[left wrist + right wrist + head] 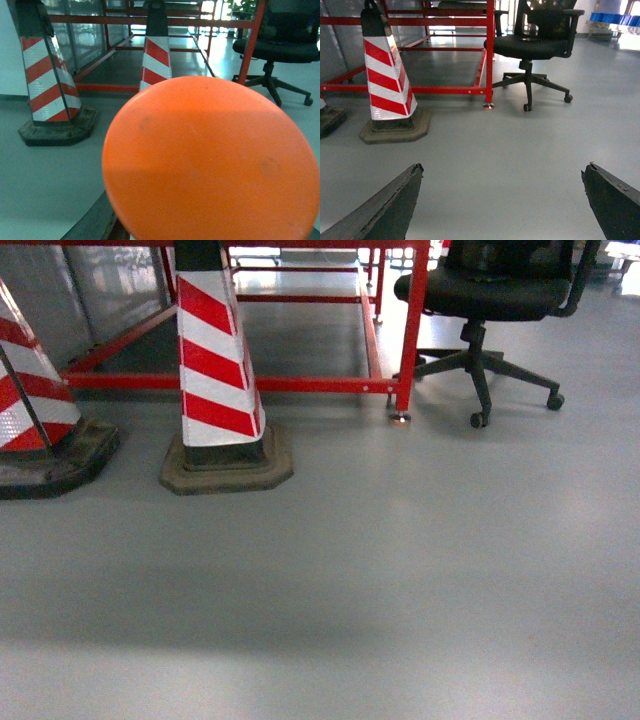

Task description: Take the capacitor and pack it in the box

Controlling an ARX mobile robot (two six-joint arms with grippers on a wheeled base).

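Orange fills the left wrist view — the round end face of the bright orange cylindrical capacitor (212,160), right against the lens; whether the left jaws grip it, I cannot tell. Right gripper (502,200) jaws spread wide above grey floor (400,570). Ahead — red-and-white striped traffic cone (218,360), black swivel office chair (490,290), red metal frame (300,383).

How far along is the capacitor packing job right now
The pick looks done: the capacitor fills the left wrist view, its orange end close to the lens, apparently in the left gripper, whose fingers are partly visible at the bottom edge. The right gripper is open and empty. Packing remains; no box is in any view, only floor, traffic cone and chair.
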